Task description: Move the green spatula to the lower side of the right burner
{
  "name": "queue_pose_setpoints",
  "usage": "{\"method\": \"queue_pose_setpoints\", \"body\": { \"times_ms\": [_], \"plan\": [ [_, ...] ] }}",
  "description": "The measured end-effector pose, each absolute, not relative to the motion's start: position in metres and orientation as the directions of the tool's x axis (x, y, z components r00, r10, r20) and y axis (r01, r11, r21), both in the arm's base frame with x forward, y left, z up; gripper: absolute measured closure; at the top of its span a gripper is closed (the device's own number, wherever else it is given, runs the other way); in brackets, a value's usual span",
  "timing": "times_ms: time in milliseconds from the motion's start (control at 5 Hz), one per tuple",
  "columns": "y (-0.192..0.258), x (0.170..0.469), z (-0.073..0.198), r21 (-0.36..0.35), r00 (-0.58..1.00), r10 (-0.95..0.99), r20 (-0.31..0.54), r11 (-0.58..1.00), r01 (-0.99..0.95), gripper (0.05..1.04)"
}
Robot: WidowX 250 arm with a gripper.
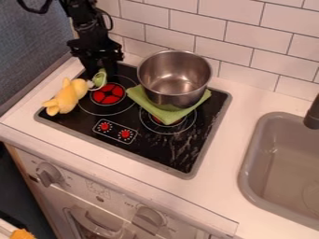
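Well, I judge this to be the pick-up step, with the carry to come once the hold is sure. My landmark is the right burner (169,129). The green spatula (100,79) is up and to the left of it in the camera view, and my gripper (101,71) hangs right at the spatula, on that same upper-left side. How far open my gripper is I can't tell, nor whether it has hold of the spatula or is merely close by.

So the next move calls for making certain of the grip, then a modest lift. The toy (65,97) lies well to the left of the burner, near the spatula, and I could brush it if I swung that way. The cloth (168,113) lies partly over the burner, with the pot (177,79) on it, toward the burner's upper side. I'd bring the spatula round the near side of both, lest I drag the cloth or knock the pot, and set it down just below the burner, low and gently.
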State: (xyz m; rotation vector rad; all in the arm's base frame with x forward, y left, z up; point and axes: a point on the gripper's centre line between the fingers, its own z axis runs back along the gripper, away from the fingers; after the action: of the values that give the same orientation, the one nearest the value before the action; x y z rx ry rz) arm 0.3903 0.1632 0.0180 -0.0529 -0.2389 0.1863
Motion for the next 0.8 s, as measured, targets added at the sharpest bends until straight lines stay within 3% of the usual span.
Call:
{"method": "queue_pose_setpoints", "body": {
  "times_ms": [200,400,800],
  "plan": [
    [0.166,0.401,0.038,-0.103,0.929,0.219,0.297,0.975,-0.197,0.509],
    [0.163,0.409,0.078,-0.117,0.891,0.224,0.394,0.974,-0.193,0.509],
    [0.12,0.372,0.122,-0.115,0.872,0.2,0.448,0.98,-0.165,0.509]
  ]
}}
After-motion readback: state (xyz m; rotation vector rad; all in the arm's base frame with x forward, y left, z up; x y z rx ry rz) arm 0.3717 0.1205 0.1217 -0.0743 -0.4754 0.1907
